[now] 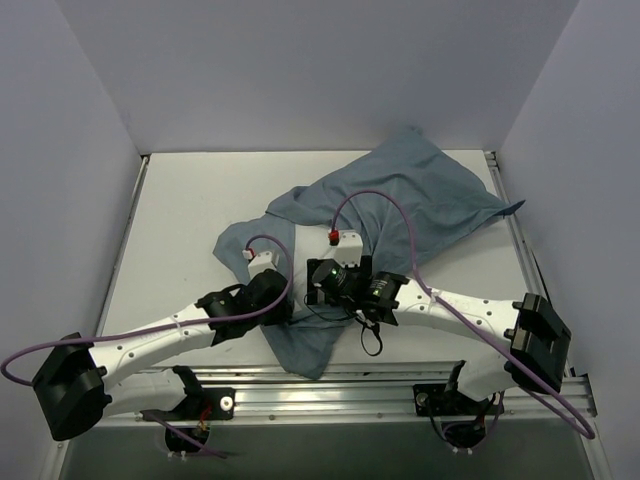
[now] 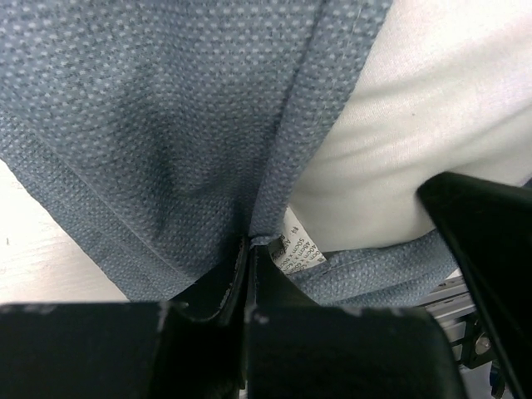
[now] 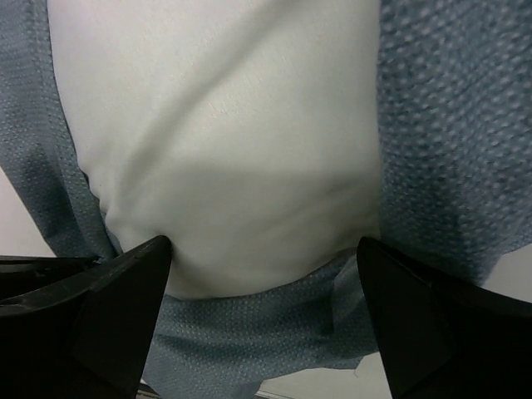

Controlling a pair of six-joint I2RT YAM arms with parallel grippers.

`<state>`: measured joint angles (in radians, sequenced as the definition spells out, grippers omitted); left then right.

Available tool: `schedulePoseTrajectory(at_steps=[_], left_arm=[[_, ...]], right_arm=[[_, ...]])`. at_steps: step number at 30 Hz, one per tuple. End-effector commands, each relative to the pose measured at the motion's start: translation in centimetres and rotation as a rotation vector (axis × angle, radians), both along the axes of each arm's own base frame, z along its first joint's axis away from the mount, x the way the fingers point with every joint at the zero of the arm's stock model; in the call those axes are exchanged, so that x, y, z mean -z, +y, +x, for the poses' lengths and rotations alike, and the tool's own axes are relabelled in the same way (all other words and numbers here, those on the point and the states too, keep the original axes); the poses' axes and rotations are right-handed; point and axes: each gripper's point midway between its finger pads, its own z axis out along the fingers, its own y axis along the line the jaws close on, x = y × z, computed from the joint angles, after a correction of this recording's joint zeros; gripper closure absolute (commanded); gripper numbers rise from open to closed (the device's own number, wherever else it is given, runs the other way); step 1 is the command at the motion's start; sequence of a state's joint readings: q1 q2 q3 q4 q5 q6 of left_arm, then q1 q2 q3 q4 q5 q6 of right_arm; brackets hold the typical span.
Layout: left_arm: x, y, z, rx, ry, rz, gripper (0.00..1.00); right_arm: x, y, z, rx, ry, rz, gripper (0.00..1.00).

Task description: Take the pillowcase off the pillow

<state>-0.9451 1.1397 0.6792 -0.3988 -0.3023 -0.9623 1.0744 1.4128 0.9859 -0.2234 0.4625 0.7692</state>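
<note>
The blue-grey pillowcase (image 1: 420, 195) lies crumpled across the right middle of the table. My left gripper (image 1: 275, 252) is at its near left part. In the left wrist view that gripper (image 2: 249, 245) is shut on the pillowcase (image 2: 166, 125) at its hem, beside a small printed label (image 2: 301, 247). The white pillow (image 2: 432, 108) bulges out of the case's mouth just to the right. My right gripper (image 3: 262, 241) stands open, its fingertips on either side of the pillow (image 3: 233, 125), with pillowcase cloth (image 3: 449, 125) around and below it. From above, the pillow is partly hidden.
Grey walls close in the white table (image 1: 180, 220) on the left, back and right. A metal rail (image 1: 350, 385) runs along the near edge. A black part, probably the right gripper (image 2: 490, 241), shows at the right of the left wrist view.
</note>
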Motion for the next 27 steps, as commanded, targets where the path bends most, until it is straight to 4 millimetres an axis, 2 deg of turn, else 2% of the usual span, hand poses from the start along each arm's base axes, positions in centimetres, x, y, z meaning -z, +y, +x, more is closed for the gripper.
schedulePoseTrajectory(at_steps=[1,5,9,16,17,18,20,21,23,24,25,27], left_arm=[[0.0,-0.7,0.1,0.003,0.009,-0.026,0.97],[0.0,-0.9,0.2,0.010,0.010,-0.020,0.97],[0.1,-0.9,0.2,0.010,0.011,-0.019,0.97],[0.3,-0.6,0.0,0.004,0.015,-0.019,0.97],[0.2,-0.6,0.0,0.004,0.014,-0.021,0.97],[0.2,-0.6,0.0,0.003,0.012,-0.022,0.97],[0.2,-0.6,0.0,0.007,0.013,-0.021,0.97],[0.1,-0.7,0.0,0.010,0.011,-0.022,0.97],[-0.1,-0.9,0.1,0.019,0.008,-0.024,0.97],[-0.3,-1.1,0.2,0.022,0.007,-0.028,0.97],[-0.4,-1.2,0.1,0.030,0.007,-0.032,0.97],[-0.5,-1.4,0.0,0.036,0.007,-0.036,0.97]], right_arm=[[0.6,1.2,-0.1,0.012,0.009,0.065,0.10],[1.0,3.2,-0.7,-0.061,0.019,0.085,0.09],[2.6,4.5,-1.1,-0.104,0.057,0.072,0.05],[7.0,4.1,-1.1,-0.083,0.128,-0.023,0.03],[7.9,3.8,-0.9,-0.076,0.142,-0.042,0.07],[8.2,4.0,-0.7,-0.077,0.147,-0.043,0.27],[8.6,4.4,-0.1,-0.079,0.161,-0.017,0.55],[8.6,4.3,0.6,-0.066,0.163,0.001,0.76],[7.8,5.4,1.8,-0.069,0.149,0.082,0.94],[7.3,5.6,2.4,-0.061,0.144,0.113,1.00],[6.5,5.7,3.9,-0.043,0.122,0.163,1.00],[4.8,6.3,5.4,-0.032,0.092,0.241,1.00]])
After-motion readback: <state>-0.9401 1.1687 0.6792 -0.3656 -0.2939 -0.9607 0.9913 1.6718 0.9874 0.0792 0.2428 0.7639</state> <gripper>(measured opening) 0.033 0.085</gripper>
